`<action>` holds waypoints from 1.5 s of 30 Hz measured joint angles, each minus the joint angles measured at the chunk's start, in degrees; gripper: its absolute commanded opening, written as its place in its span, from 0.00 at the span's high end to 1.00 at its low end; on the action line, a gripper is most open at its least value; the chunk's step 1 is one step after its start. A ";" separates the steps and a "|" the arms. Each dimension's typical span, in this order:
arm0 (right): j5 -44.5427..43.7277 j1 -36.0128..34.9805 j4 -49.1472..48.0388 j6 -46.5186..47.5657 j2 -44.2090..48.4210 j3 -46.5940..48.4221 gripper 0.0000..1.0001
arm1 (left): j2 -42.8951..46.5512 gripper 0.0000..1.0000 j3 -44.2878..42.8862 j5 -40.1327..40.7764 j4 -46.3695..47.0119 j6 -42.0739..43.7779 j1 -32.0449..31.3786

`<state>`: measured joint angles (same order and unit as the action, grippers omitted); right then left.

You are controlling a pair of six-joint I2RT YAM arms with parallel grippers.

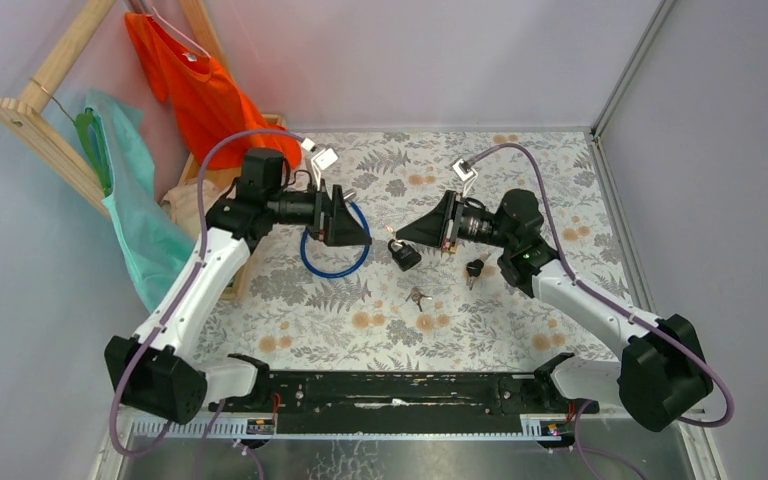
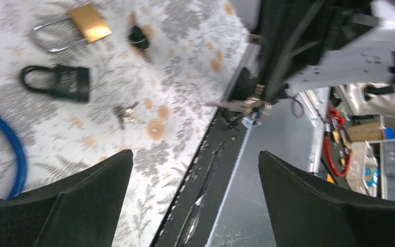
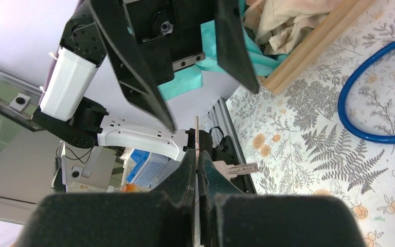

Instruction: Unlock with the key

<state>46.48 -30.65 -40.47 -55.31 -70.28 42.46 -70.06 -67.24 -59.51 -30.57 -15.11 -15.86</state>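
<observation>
**Key (image 1: 475,268) held in the right grip**

Overhead feed first. I have both arms stretched in over the fern-print table cover (image 1: 520,170). The left gripper (image 1: 358,222) and the right gripper (image 1: 407,233) point at each other, tips close but apart. The left one hangs over a blue loop (image 1: 332,272). A black padlock (image 1: 404,256) lies on the cover just beside the gap between the two tips. Another key, black-headed, lies flat on the cover beside the right arm's wrist, and neither gripper touches it. A small bunch of silver keys (image 1: 418,296) lies nearer the arm bases, apart from everything else.

Left wrist feed. My left gripper is released, its two fingers spread wide with nothing between them. Beyond them I see the black padlock and, past it, a brass padlock (image 2: 88,23). The black-headed key lies near the brass one, not touching it. The silver keys sit closer to the table's near edge.

Right wrist feed. My right gripper is clenched, its fingers pressed onto a key that I see edge-on, poking out past the tips. A short silver blade (image 3: 240,168) juts out just beside the fingertips. It belongs to that key. The left gripper's spread fingers fill the top of this view.
</observation>
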 measured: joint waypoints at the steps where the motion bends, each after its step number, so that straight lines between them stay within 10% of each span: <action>1: 0.02 0.15 3.02 1.20 0.00 1.18 1.00 | -1.11 0.00 -0.90 1.75 -1.68 1.92 0.46; 12: -8.94 0.28 34.99 19.91 2.64 10.75 1.00 | -25.49 0.04 -13.03 27.93 -2.69 22.05 6.38; 27: -14.10 0.28 44.11 25.79 3.61 11.23 1.00 | -40.74 0.17 -6.60 37.70 20.06 35.71 8.83; 45: -14.03 0.28 45.38 26.71 0.90 14.84 1.00 | -46.80 0.77 -4.90 35.01 29.40 42.25 8.85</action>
<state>32.45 -30.37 4.91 -28.60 -69.38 57.30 -116.86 -72.14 -24.49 -1.17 27.14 -7.01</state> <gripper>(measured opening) 0.017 0.295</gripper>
